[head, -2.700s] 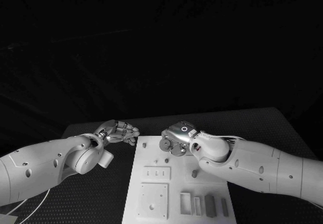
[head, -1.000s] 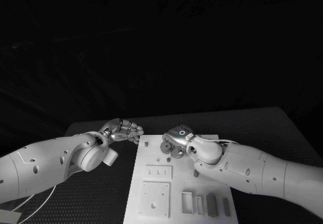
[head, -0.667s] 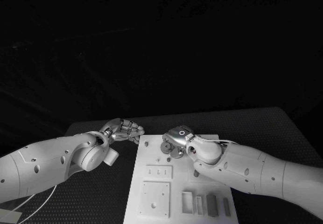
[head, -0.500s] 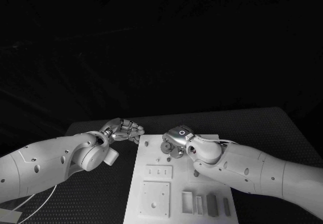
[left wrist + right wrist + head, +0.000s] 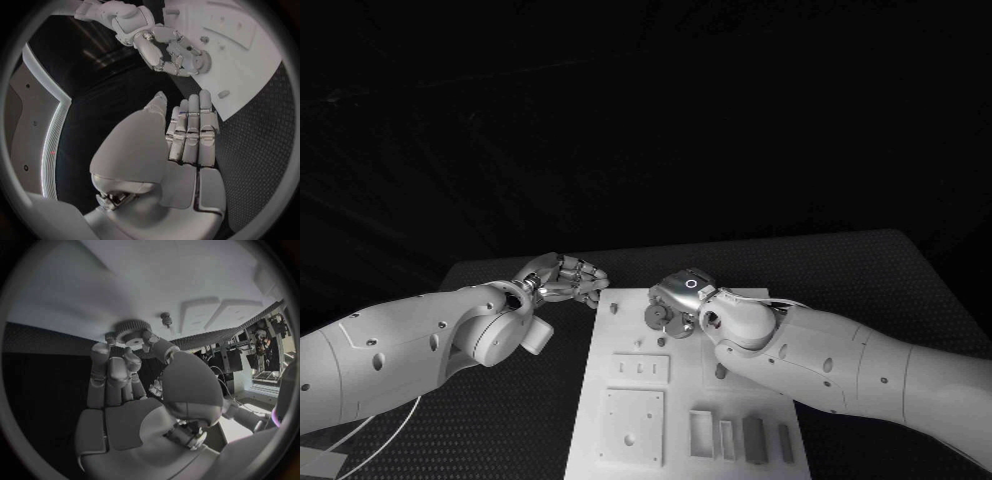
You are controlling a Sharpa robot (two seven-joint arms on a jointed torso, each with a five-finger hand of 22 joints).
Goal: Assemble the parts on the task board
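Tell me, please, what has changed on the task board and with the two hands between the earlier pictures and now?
The left hand edged closer to the task board at its far left corner, its fingers slightly bent, holding nothing. The right hand drew slightly inward, keeping its hold on the gear over the board's far end. The board and its other parts stayed put.

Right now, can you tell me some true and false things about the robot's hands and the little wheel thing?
1. The right hand holds a gear. True.
2. The left hand holds a gear too. False: it holds nothing, and its fingers lie slightly bent, side by side.
3. The gear is over the white task board. True.
4. The left hand rests in the middle of the task board. False: it is over the black table, beside the board's edge.
5. A small peg stands on the board near the gear. True.
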